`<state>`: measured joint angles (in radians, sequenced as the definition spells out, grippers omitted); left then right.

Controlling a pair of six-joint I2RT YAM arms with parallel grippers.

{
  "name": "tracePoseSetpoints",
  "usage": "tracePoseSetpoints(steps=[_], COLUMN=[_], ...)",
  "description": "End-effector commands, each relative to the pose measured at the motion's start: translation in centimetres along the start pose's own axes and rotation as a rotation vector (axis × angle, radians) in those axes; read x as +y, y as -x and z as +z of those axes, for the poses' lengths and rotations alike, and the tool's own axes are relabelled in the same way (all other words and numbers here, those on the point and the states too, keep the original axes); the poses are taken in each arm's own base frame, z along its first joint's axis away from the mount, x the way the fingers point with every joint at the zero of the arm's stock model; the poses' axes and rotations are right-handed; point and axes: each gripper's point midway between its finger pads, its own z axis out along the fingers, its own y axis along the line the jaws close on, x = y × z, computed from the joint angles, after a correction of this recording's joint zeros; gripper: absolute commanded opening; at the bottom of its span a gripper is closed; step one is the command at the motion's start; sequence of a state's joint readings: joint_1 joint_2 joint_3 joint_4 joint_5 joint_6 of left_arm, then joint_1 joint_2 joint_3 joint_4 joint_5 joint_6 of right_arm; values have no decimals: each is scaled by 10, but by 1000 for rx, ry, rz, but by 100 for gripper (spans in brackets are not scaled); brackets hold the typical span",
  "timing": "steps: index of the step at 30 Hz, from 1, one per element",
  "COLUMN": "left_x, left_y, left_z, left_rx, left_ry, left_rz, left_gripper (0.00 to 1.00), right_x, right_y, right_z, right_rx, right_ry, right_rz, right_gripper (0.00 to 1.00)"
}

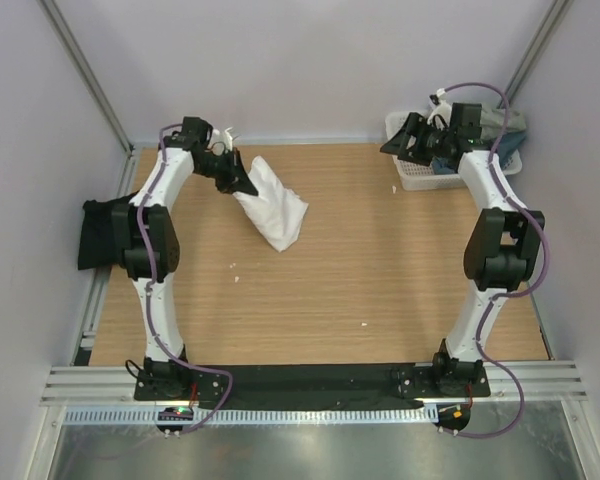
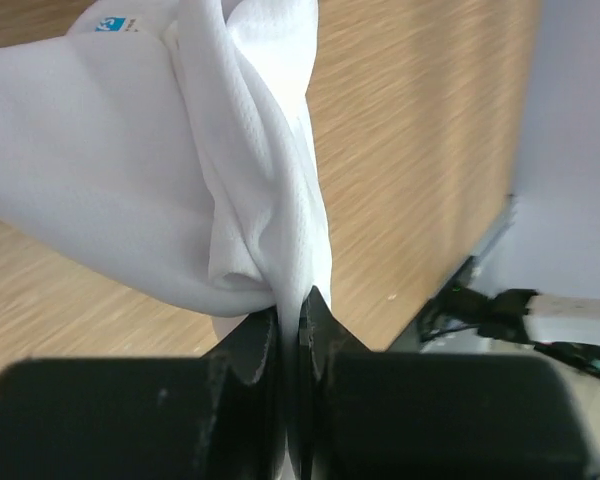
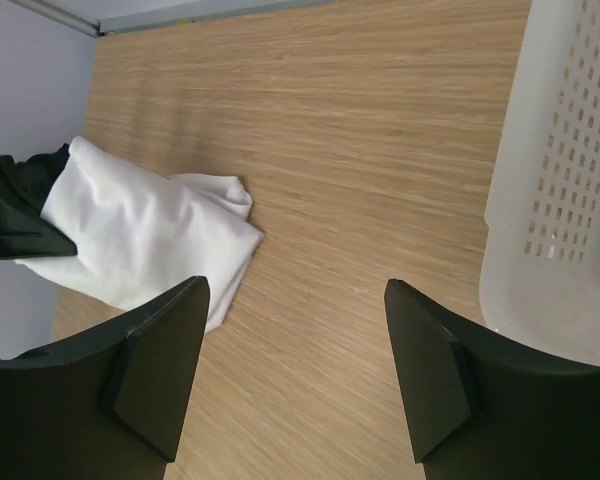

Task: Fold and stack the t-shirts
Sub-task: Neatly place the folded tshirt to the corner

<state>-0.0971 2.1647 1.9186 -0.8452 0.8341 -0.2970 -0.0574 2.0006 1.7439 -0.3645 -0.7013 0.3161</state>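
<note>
My left pincer (image 2: 290, 305): closed tight on a gathered fold of the white t-shirt (image 2: 130, 170), fingertips nearly meeting with only cloth between them.
White t-shirt, position: bunched into a long rumpled bundle on the far left part of the table (image 1: 380, 280). One end is pinched in my left pincer and the other end lies on the wood, pointing toward the table's middle.
White t-shirt, detail: a small blue neck label (image 2: 110, 22) shows at the top edge of my left wrist view (its print is too small to read).
My right pincer (image 3: 295, 370): spread wide with nothing between the two black fingers, only bare wood below.
Right pincer, position: at the far right of the table, just beside the white lattice basket (image 3: 565, 180); I cannot tell whether it touches it.
Basket contents: grey-green cloth (image 1: 513, 124) shows at the basket's far side, partly hidden by my right arm (I cannot tell its shape).
Black t-shirt (image 1: 100, 232): a dark heap at the left edge of the table, beside my left arm's elbow, well apart from the white one.
Table surface: light wood grain with a few tiny white specks.
</note>
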Motion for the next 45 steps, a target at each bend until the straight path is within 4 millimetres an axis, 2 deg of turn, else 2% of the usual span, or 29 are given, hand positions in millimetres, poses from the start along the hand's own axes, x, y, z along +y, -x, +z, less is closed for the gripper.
tracePoseSetpoints(steps=[1,2,3,8,9,13,16,21,26,29,33,34,38,45], left_x=[26,42,50,71,81,86,86,73,57,53,49,58,69,99], left_y=[-33,-41,-40,-29,-27,-21,-14,-4,3,2,-3,-7,-18,-17], left_z=[-39,-49,-58,-111,-125,-166,-187,-208,-242,-256,-264,-271,-281,-304], left_rx=[137,188,194,173,187,169,133,77,-1,-39,-79,-78,-79,-122], left_ry=[214,300,343,578,667,838,921,977,1070,1113,1136,1149,1179,1198], left_rz=[126,166,166,223,262,330,365,386,408,410,385,348,301,209], left_gripper=[0,0,0,0,0,0,0,0,0,0,0,0,0,0], right_x=[17,17,19,33,35,37,39,43,43,44,43,43,42,40], right_y=[-8,-12,-11,-6,-5,-15,-23,-27,-28,-30,-29,-29,-27,-26], right_z=[-16,-17,-20,-35,-37,-43,-46,-49,-50,-50,-46,-45,-42,-37], right_rx=[14,20,16,-15,-24,-19,-14,-18,-23,-20,-22,-20,-22,-23], right_ry=[-37,-38,-37,-31,-28,-23,-15,-4,-2,6,12,15,24,31], right_rz=[-107,-105,-109,-141,-149,-135,-127,-110,-117,-115,-106,-96,-89,-71], right_gripper=[77,77,77,77,77,77,77,77,77,77,77,77,77,77])
